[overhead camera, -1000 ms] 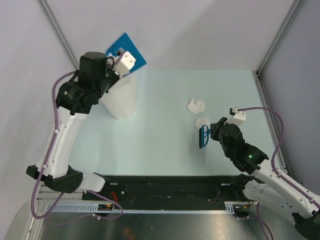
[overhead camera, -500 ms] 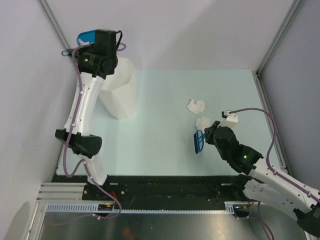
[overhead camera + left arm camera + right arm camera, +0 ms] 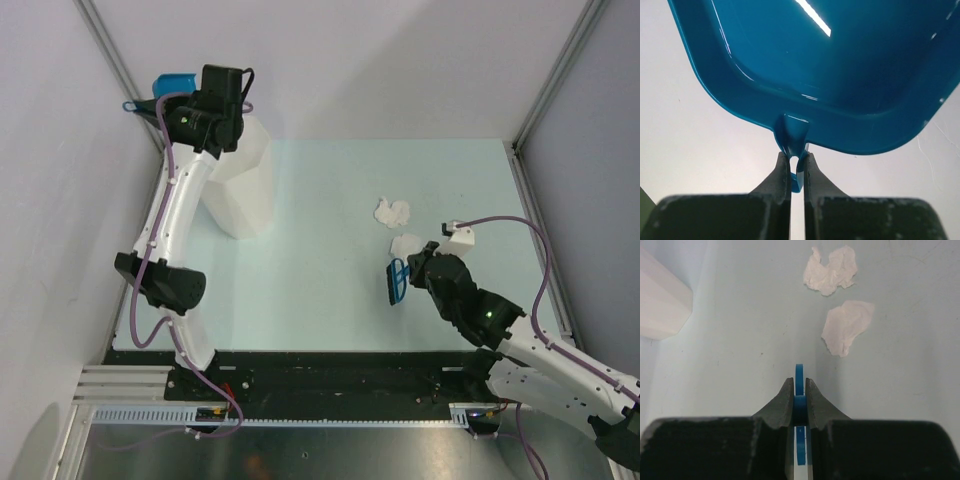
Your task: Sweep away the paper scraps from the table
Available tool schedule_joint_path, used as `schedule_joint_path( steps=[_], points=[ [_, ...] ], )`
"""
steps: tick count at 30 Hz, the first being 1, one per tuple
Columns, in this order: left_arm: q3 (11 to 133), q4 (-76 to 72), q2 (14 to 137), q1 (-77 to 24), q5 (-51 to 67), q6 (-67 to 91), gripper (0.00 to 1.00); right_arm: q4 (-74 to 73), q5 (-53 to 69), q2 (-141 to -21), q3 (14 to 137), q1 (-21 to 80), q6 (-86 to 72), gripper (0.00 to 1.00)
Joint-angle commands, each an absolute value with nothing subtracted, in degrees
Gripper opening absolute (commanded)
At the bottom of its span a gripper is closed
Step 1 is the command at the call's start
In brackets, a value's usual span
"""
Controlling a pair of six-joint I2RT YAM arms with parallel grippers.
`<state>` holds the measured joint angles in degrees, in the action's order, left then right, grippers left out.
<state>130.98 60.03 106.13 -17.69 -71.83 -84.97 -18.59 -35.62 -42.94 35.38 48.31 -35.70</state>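
A: Left gripper (image 3: 795, 160) clamped on the dustpan (image 3: 830, 75) tab. Pan is up beside the bin (image 3: 240, 195), off the table (image 3: 320, 290).
B: Scraps (image 3: 392, 212)?
A: Two clumps on the table right of centre, just beyond the brush (image 3: 397, 282). Right gripper (image 3: 799, 385) pinched tight on it.
B: Looks like the gap between loads. Next: pan down beside them, brush them in.
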Motion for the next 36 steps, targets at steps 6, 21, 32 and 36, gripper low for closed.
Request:
schedule_joint_path(
  steps=[6,21,32,36],
  points=[
    [142.25,56.78,99.95,-21.44,-59.52,-77.01,0.00,-2.83,-30.07,-42.27,35.68,41.32,-18.65,0.00],
    [90.82,59.67,75.24,-42.88,-40.46,-45.72,0.00,14.85,-25.59,-78.56,47.28,25.40,12.38,0.00],
    [65.24,60.12,78.65,-43.15,-15.48,-32.79,0.00,3.69,-16.09,-80.25,47.90,37.87,3.64,0.00],
    [59.08,56.35,81.73,-43.15,-12.83,-32.61,0.00,6.41,-11.60,-77.70,47.99,39.90,-8.41,0.00]
  ],
)
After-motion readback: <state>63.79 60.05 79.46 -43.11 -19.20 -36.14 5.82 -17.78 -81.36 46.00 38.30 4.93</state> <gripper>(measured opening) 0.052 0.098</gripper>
